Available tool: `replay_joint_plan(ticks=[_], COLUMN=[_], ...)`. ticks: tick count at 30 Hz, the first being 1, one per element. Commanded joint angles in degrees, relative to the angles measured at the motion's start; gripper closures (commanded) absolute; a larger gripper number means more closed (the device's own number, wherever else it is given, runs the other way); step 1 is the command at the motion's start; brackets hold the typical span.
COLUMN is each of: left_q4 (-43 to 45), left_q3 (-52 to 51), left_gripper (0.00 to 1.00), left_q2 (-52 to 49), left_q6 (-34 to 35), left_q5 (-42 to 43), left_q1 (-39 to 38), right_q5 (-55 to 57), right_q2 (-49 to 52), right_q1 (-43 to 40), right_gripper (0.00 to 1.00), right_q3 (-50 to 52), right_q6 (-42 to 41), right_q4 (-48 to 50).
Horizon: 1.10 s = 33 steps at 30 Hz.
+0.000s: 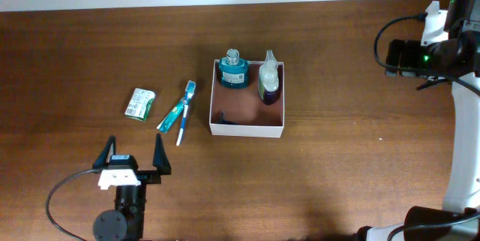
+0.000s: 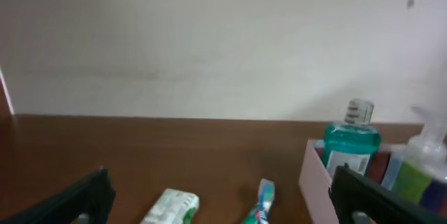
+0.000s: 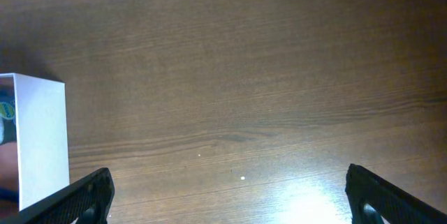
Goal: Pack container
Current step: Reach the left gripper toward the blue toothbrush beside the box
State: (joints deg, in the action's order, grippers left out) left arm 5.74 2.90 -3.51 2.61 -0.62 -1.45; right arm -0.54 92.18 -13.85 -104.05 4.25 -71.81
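Container point(image 1: 247, 130) at table centre, part packed; both grippers empty.

Near the front edge, the left gripper point(image 1: 135, 153) is held wide open with nothing in it. Left outside the container are one green-and-white packet point(image 1: 140, 103) and what are counted as two slim teal-and-white pieces point(image 1: 175, 107), touching. Inside are counted one teal bottle point(image 1: 234, 70), one pump bottle point(image 1: 269, 82) and one small dark item point(image 1: 225, 118). Well to the right, the right gripper point(image 3: 229, 182) is spread wide. Risk judged: the touching pieces could be dragged together, or an upright bottle toppled during placing.
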Motion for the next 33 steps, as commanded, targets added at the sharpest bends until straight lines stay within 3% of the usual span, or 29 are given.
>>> replay_joint_plan(ticks=[1, 8, 14, 18, 26, 29, 33], left_q4=[-3.9, -20.8, -36.4, -38.9, -38.7, -38.8, -38.0], left_q3=[8.8, 31.7, 51.7, 57.4, 57.6, 57.6, 57.7], left_gripper=[0.01, 0.01, 0.01, 0.01, 0.01, 0.01, 0.01], left_q2=[-6.6, -34.9, -61.6, -75.4, -90.5, -92.2, -91.8], left_q6=[-7.3, -7.5, -7.4, -7.4, -7.4, -7.4, -7.5], left_q5=[0.7, 0.8, 12.2, 18.1, 23.8, 27.2, 25.6], left_q1=[0.1, 0.1, 0.1, 0.1, 0.1, 0.0, -0.9], right_q5=[-0.7, -0.7, -0.7, -0.7, -0.7, -0.7, -0.7], right_q2=[0.1, 0.1, 0.1, 0.1, 0.1, 0.1, 0.1], right_q1=[0.0, 0.0, 0.0, 0.0, -0.1, 0.0, 0.0], right_gripper=[0.01, 0.01, 0.01, 0.01, 0.01, 0.01, 0.01], right_q3=[-0.4, -0.4, -0.4, -0.4, -0.4, -0.4, -0.4], right_q6=[-0.7, -0.7, -0.7, -0.7, -0.7, -0.7, -0.7], right_q4=[0.0, 0.0, 0.0, 0.0, 0.0, 0.0, 0.0])
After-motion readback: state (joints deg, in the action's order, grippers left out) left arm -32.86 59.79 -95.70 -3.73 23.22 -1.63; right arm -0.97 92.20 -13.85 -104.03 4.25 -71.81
